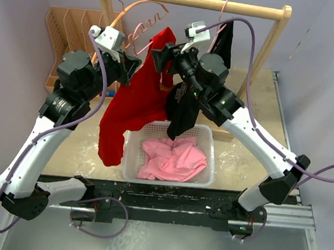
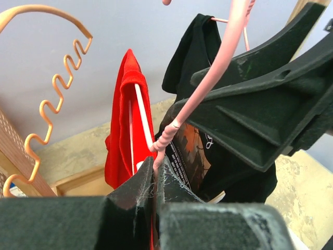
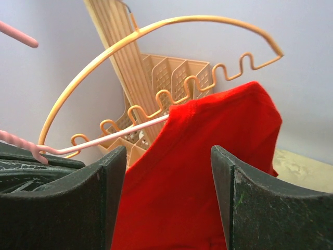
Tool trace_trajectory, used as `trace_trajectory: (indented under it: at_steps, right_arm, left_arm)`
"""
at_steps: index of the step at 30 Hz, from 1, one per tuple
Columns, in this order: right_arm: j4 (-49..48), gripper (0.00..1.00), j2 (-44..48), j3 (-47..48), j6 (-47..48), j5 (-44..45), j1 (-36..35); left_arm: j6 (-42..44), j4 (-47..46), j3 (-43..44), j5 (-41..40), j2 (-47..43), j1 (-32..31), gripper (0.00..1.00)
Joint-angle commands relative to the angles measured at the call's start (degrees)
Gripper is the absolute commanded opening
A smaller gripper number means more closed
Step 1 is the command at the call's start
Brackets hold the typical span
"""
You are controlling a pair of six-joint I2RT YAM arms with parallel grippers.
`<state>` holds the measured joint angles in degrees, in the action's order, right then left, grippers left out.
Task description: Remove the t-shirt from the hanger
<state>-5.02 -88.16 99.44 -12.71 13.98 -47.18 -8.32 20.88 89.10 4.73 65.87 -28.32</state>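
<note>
Left gripper (image 2: 154, 167): grips pink wire hanger (image 2: 229, 47)
Right gripper (image 3: 169, 152): released around red t-shirt (image 3: 223, 120)
White plastic basket (image 1: 131, 157): pink cloth (image 1: 173, 158)

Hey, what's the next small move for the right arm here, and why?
Probably close the right gripper on the red t-shirt. It is open and straddles the shoulder fabric, while the left gripper is shut on the pink hanger, so the shirt could then be pulled off.
</note>
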Motion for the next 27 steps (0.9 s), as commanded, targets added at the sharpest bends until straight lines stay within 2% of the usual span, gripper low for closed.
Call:
trace_trajectory:
  at_steps: [1, 13, 16, 19, 22, 27]
  right_arm:
    - [-1.1, 0.68, -0.7, 3.1, -2.1, -3.1, 0.2]
    - [-0.6, 0.66, -4.6, 4.4, -3.2, -3.8, 0.4]
    - [-0.9, 0.62, -5.4, 4.3, -3.3, -3.7, 0.5]
    - [-1.0, 0.44, -6.1, 4.3, -3.6, -3.0, 0.8]
    - [-0.8, 0.32, -6.6, 4.1, -4.0, -2.6, 1.3]
    - [-0.7, 0.06, -6.4, 2.9, -5.0, -2.4, 2.5]
  left_arm:
    - [-1.9, -5.5, -0.3, 1.5, -1.5, -0.2, 0.00]
    - [-3.4, -6.9, -2.5, 3.4, -2.5, -0.2, 0.00]
    - [-3.4, -6.7, -2.9, 3.5, -3.0, -0.2, 0.00]
    - [-3.5, -6.3, -3.3, 3.5, -3.6, -0.2, 0.00]
    - [-3.4, -6.1, -4.2, 2.9, -4.4, -0.2, 0.00]
    - [-3.5, -5.5, -4.8, 2.4, -5.1, -0.2, 0.00]
